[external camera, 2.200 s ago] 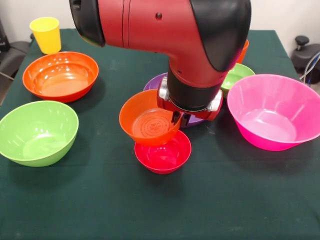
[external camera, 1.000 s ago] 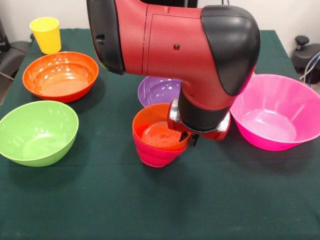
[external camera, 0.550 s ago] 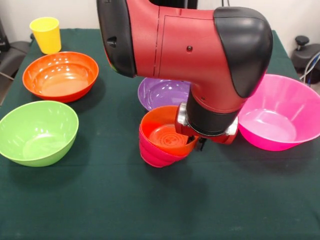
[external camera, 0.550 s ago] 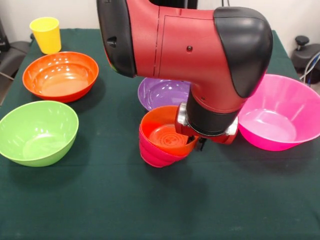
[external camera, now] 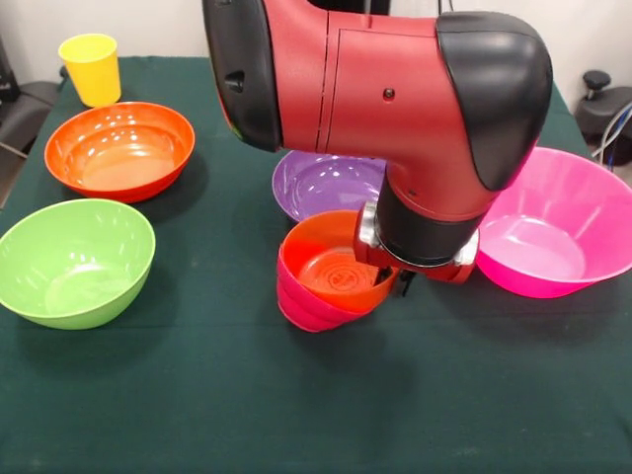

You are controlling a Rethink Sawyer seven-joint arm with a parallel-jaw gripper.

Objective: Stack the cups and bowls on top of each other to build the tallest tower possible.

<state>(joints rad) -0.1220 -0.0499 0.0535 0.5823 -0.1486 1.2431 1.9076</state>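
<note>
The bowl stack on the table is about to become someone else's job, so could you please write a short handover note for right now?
End effector: low at the stack's rim; the wrist hides whether it is open or shut.
Stack: small orange bowl sits nested in the small red-magenta bowl, mid-table; the pair looks tilted.
Loose: purple bowl just behind the stack, pink bowl at picture right, large orange bowl and lime green bowl at picture left, yellow cup at the far left corner.
Done: two bowls stacked.
Left: everything else; other cups and bowls are not visible behind the arm.
</note>
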